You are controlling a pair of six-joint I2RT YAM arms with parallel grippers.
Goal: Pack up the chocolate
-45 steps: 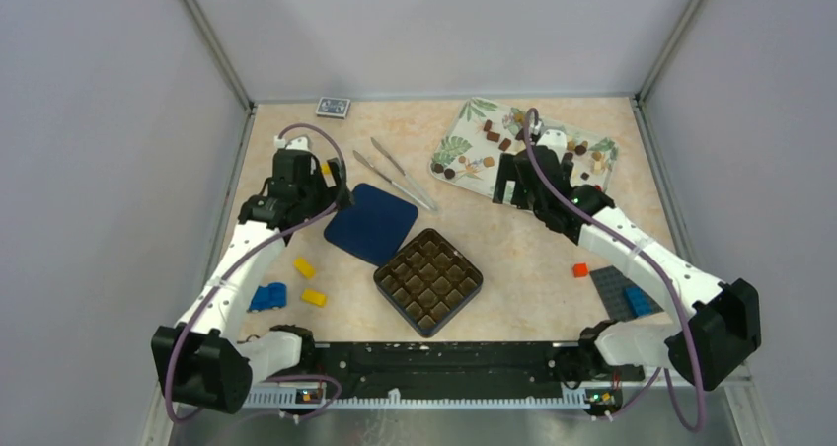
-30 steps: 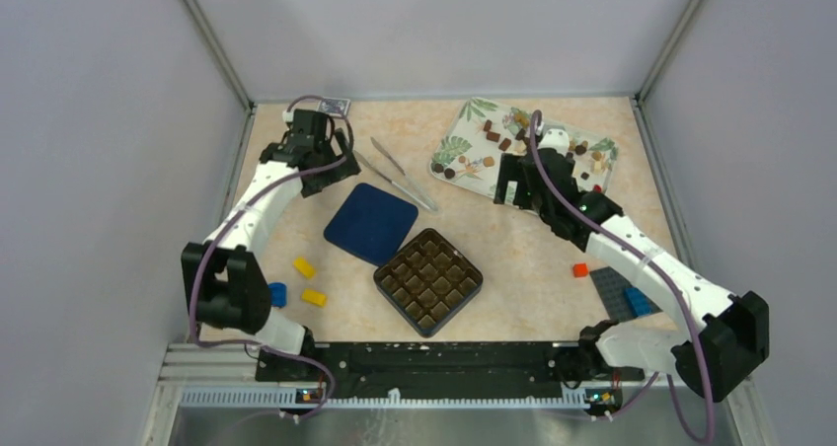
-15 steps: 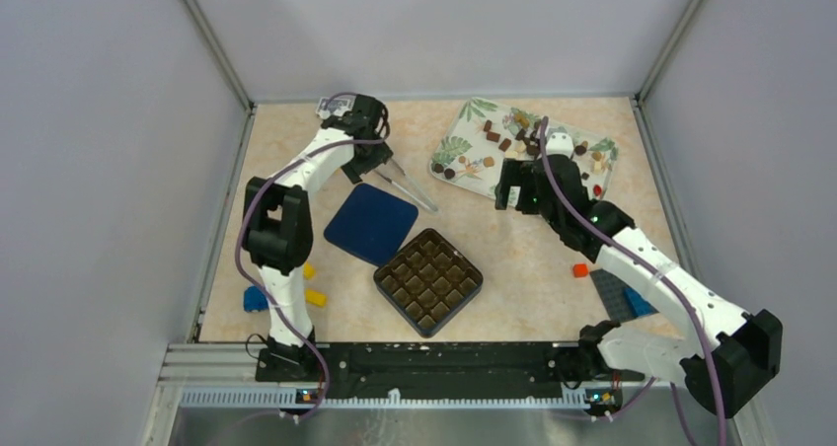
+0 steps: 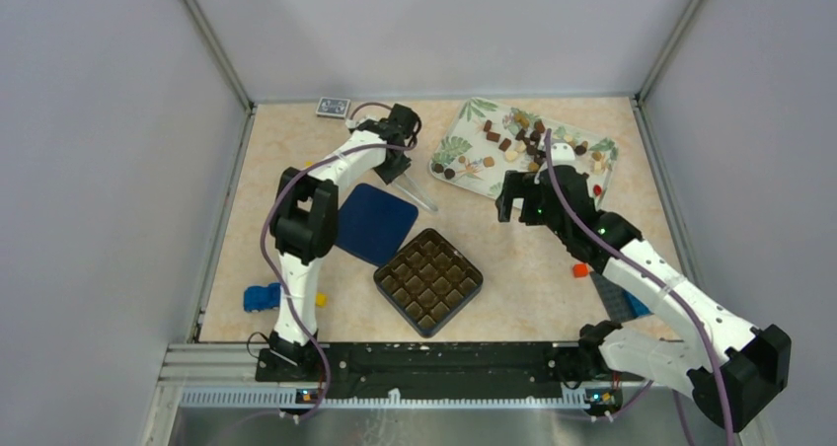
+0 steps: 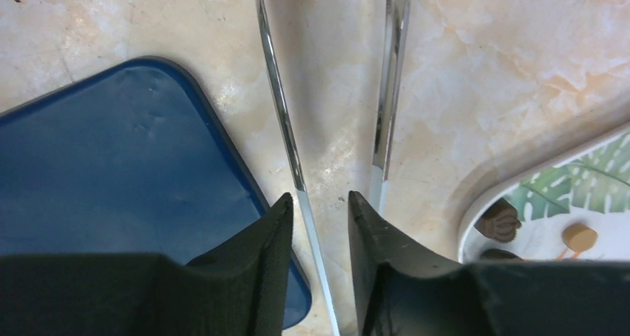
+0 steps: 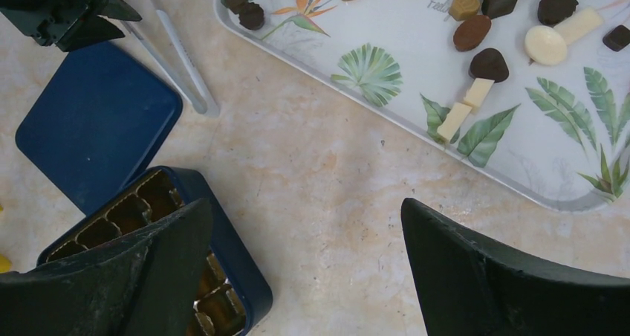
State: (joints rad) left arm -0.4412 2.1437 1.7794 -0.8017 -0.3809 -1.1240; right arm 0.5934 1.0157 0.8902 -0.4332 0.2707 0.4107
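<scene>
the left gripper (image 5: 319, 224) sits low over the slim steel tweezers (image 5: 278, 98), jaws narrow, one leg between them, the other at the right finger's edge. whether they pinch i cannot tell. the tool is probably wanted because the small brown and cream chocolates (image 6: 488, 63) are too tiny for fingers. they lie scattered on the leaf-printed white tray (image 6: 371, 68), far right; most are squat, but two cream sticks lie aslant, roughly toward the dark blue gridded box (image 4: 428, 280). the right gripper (image 6: 304, 276) hangs wide open between tray and box.
</scene>
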